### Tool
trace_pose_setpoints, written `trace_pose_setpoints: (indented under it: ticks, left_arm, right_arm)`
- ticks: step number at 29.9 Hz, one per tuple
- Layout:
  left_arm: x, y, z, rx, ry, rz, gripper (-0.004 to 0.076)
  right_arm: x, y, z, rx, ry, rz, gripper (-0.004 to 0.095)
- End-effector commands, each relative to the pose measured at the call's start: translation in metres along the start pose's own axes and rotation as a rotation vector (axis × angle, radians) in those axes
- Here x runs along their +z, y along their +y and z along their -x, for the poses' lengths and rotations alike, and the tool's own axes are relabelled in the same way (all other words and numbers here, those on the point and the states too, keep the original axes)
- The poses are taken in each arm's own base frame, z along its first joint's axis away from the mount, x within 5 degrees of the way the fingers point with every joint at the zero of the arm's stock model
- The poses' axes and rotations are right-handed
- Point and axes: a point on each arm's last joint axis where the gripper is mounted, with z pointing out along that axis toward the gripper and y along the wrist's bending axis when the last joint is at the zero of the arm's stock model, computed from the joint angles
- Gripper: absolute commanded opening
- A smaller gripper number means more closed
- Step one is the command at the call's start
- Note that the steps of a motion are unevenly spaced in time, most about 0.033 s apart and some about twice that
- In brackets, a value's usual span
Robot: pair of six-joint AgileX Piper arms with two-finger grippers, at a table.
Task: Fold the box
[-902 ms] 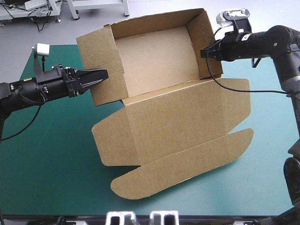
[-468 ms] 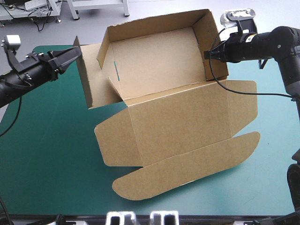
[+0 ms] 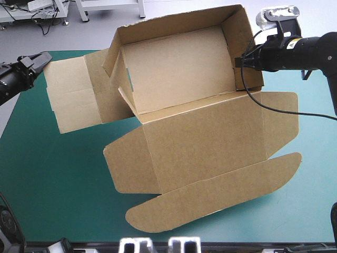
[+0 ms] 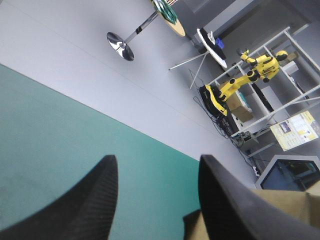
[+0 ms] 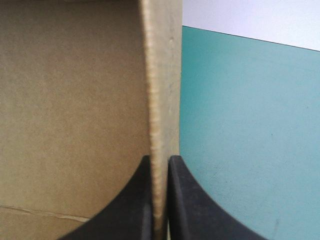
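The brown box [image 3: 202, 137] lies on the teal-green cover, back and right walls raised, its lid and rounded tuck flap [image 3: 210, 197] flat toward the front. Its left side wall [image 3: 73, 95] lies folded out flat to the left. My right gripper [image 3: 239, 62] is shut on the top edge of the right wall; in the right wrist view the board edge [image 5: 162, 75] runs up from between the closed fingers [image 5: 160, 159]. My left gripper [image 3: 43, 59] stands open just off the flat wall's far left corner. Nothing is between its fingers [image 4: 157, 167], with a board corner [image 4: 295, 205] beside one finger.
Bare teal-green cover [image 3: 52, 179] stretches along the front left and to the right of the lid [image 3: 316, 158]. The table's far edge runs just behind the box's back wall [image 3: 174, 23].
The left side wall, upright earlier, has swung out and dropped flat to the left. My left gripper has drawn back leftward off it. The box and right gripper have shifted slightly right.
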Motion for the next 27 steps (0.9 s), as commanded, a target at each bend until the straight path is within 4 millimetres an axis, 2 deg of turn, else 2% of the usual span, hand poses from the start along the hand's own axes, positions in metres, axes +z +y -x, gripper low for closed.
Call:
trace_pose_setpoints:
  ticks: [1, 6, 13, 19, 22, 27]
  left_arm:
    - [0.001, -0.003, 0.007, -0.001, -0.019, -0.031, 0.0359]
    - [0.012, 0.021, 0.005, -0.008, 0.021, 0.016, 0.036]
    - [0.022, 0.038, 0.001, -0.049, 0.072, 0.005, 0.0359]
    - [0.022, 0.029, -0.008, -0.072, 0.17, -0.119, 0.0352]
    - [0.02, 0.018, -0.01, -0.098, 0.205, -0.23, 0.0349]
    - [0.026, 0.001, -0.019, -0.078, 0.249, -0.256, 0.0349]
  right_arm:
    - [-0.041, 0.017, 0.011, 0.01, -0.155, 0.03, -0.0011]
    - [-0.057, 0.023, 0.009, 0.007, -0.175, 0.033, -0.0011]
    - [-0.072, 0.028, 0.007, 0.016, -0.202, 0.034, -0.0012]
    - [-0.073, 0.028, 0.008, 0.031, -0.222, 0.035, -0.0011]
    - [-0.072, 0.028, 0.011, 0.034, -0.245, 0.032, -0.0011]
    - [-0.061, 0.024, 0.013, 0.048, -0.231, 0.036, -0.0011]
